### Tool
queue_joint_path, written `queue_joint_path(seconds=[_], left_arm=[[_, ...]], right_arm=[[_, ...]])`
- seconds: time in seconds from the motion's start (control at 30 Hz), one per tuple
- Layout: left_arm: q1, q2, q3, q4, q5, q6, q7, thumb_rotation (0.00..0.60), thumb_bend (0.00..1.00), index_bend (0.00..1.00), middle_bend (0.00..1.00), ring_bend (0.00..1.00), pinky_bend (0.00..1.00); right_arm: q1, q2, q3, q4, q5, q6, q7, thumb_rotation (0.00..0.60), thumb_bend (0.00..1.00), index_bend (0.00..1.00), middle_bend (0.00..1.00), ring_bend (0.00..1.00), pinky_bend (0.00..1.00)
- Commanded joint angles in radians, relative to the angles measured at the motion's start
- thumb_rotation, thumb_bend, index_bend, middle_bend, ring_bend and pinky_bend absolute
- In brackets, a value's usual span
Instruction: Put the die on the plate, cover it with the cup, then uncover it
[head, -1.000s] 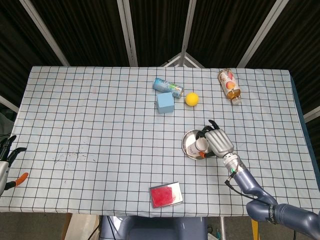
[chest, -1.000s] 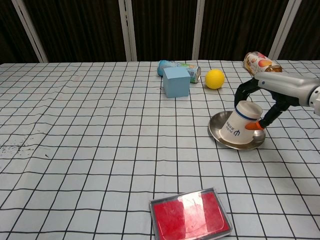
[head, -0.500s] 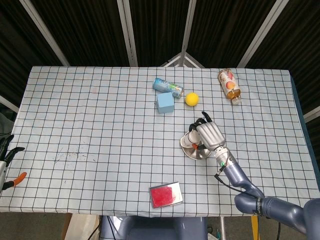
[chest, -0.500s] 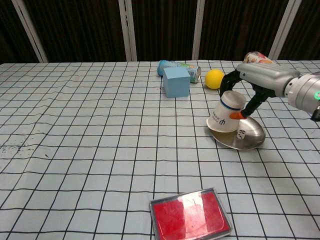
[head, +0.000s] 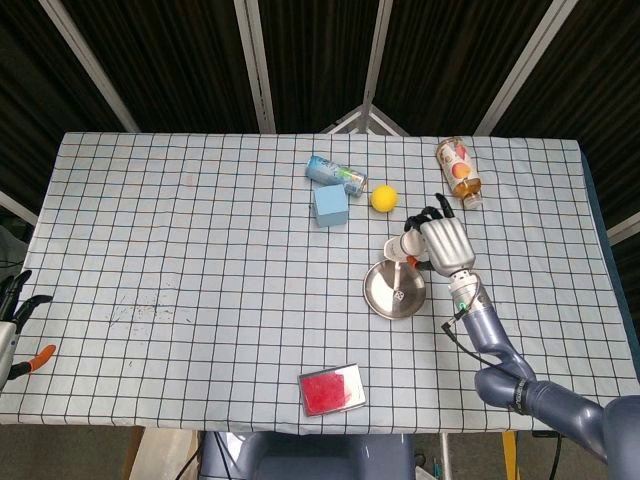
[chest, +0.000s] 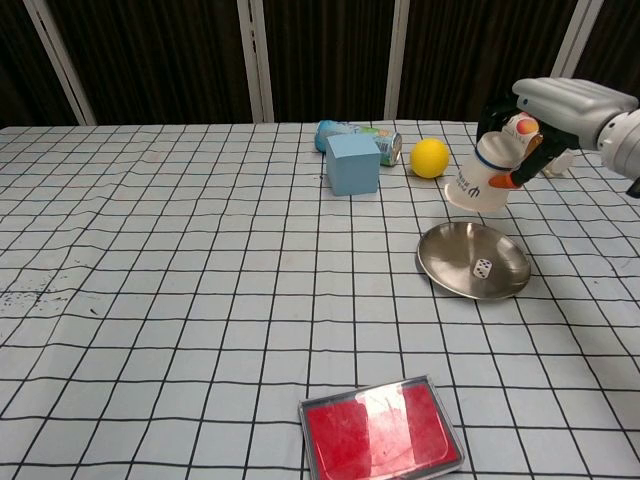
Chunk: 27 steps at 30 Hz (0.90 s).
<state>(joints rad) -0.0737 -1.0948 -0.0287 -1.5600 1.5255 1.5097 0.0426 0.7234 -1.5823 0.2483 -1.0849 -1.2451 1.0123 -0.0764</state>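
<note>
A small white die (chest: 482, 268) (head: 398, 296) lies uncovered on the round metal plate (chest: 455, 256) (head: 382, 285). My right hand (chest: 560, 102) (head: 444, 244) holds the white paper cup (chest: 480, 175) (head: 400, 247) tilted in the air, above and behind the plate's far rim. The cup's mouth points down and to the left. My left hand (head: 12, 325) hangs at the table's left edge, far from the plate, with its fingers apart and nothing in it.
A blue cube (chest: 352, 163), a lying drinks can (chest: 360, 135) and a yellow ball (chest: 429, 157) sit behind the plate. A lying bottle (head: 459, 170) is at the far right. A red card in a case (chest: 380, 428) lies near the front edge.
My right hand has lifted the cup off the plate and carried it up and back. The die, hidden one second ago, now shows on the plate.
</note>
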Motion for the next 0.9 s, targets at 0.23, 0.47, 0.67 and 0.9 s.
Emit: queue_joint_path(seconds=[0.23, 0.47, 0.67, 0.9], left_arm=[[0.000, 0.001, 0.000, -0.001, 0.000, 0.001, -0.001, 0.600, 0.29, 0.26, 0.00, 0.00, 0.02], [-0.001, -0.003, 0.000, -0.003, -0.003, -0.004, 0.010, 0.600, 0.29, 0.26, 0.00, 0.00, 0.02], [-0.002, -0.003, 0.000, -0.005, -0.004, -0.005, 0.013, 0.600, 0.29, 0.26, 0.00, 0.00, 0.02], [-0.004, -0.003, -0.001, -0.003, -0.008, -0.010, 0.012, 0.600, 0.29, 0.26, 0.00, 0.00, 0.02]], right_arm=[[-0.027, 0.045, -0.026, 0.067, 0.069, -0.099, -0.040, 0.600, 0.26, 0.58, 0.46, 0.26, 0.00], [-0.039, 0.069, -0.054, 0.082, 0.086, -0.164, -0.055, 0.600, 0.26, 0.56, 0.46, 0.25, 0.00], [-0.041, 0.080, -0.059, 0.078, 0.120, -0.192, -0.102, 0.600, 0.15, 0.25, 0.16, 0.09, 0.00], [-0.052, 0.118, -0.049, 0.013, 0.172, -0.184, -0.173, 0.600, 0.02, 0.00, 0.02, 0.01, 0.00]])
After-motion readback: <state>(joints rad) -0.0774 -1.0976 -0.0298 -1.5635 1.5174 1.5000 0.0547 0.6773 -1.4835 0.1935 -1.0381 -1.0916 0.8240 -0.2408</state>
